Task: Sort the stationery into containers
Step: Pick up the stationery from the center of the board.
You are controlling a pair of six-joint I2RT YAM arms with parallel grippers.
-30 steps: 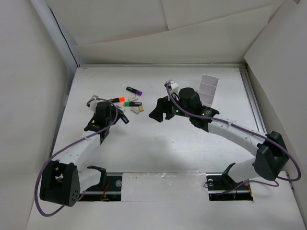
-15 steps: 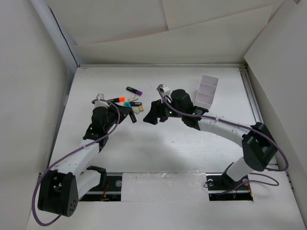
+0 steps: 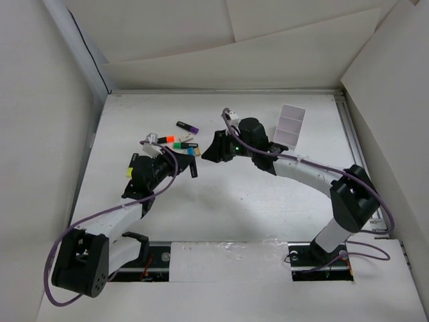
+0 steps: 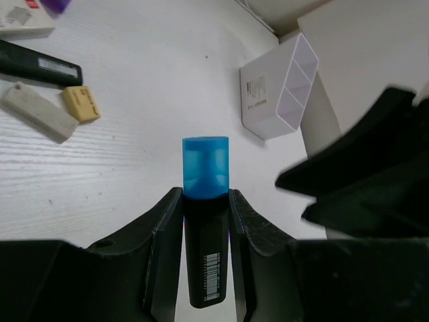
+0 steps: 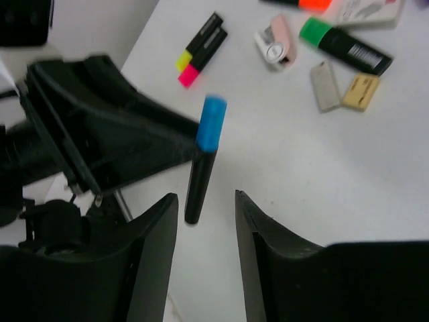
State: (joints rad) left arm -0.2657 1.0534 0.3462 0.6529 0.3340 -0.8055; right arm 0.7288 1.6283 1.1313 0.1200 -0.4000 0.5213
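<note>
Two robot arms reach toward each other over the middle of a white worktop. The left gripper is clamped on a black highlighter with a blue cap and holds it off the surface. The right gripper faces it with jaws apart. The highlighter's black end shows in the gap between them, with no contact visible.

This looks like a handover. The next move calls for the right jaws to close on the body and the left to let go. The highlighter would then go to the white compartment box, which lies toward the far right corner. The compartments that show look empty. Other markers and erasers lie loose toward the far left.
</note>
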